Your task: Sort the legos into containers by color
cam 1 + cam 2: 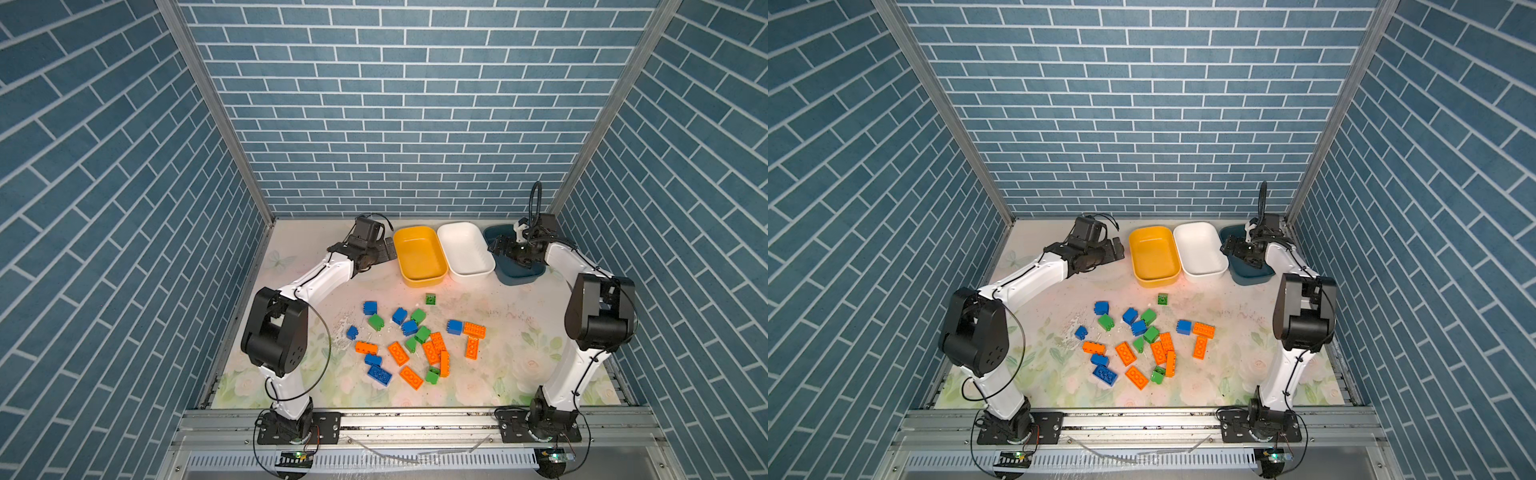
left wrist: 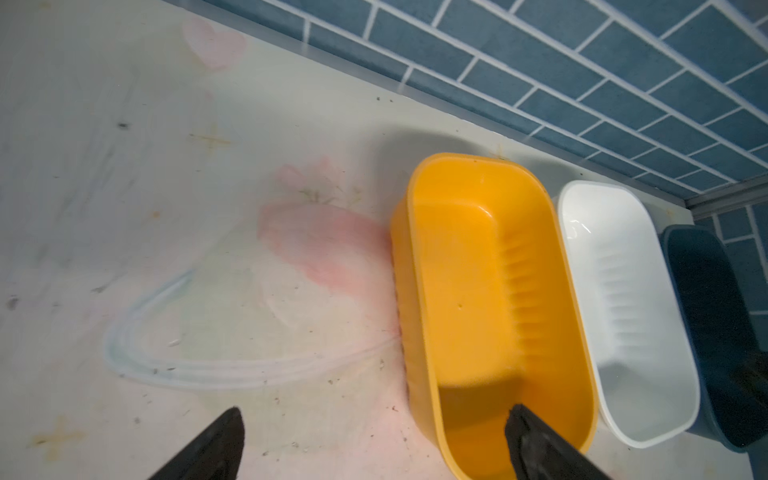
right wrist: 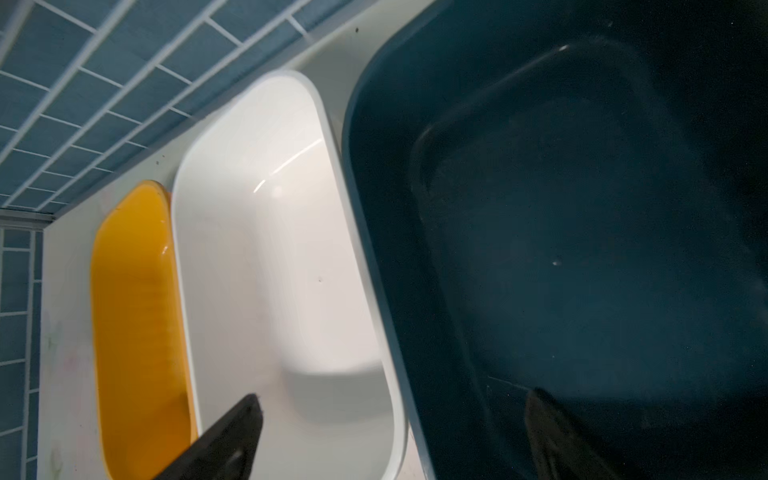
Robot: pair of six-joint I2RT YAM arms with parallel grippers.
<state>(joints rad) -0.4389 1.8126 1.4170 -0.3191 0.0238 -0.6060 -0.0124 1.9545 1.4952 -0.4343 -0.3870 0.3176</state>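
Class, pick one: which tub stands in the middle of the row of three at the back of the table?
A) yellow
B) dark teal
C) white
C: in both top views the white tub stands between the yellow tub and the dark teal tub.

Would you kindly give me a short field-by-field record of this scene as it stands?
tubs: yellow tub, white tub, teal tub, in a row at the back; all look empty
legos: blue, green and orange, all loose on the table
left gripper: open, by the yellow tub, holding nothing
right gripper: open, over the teal tub's rim, holding nothing
sorted so far: none
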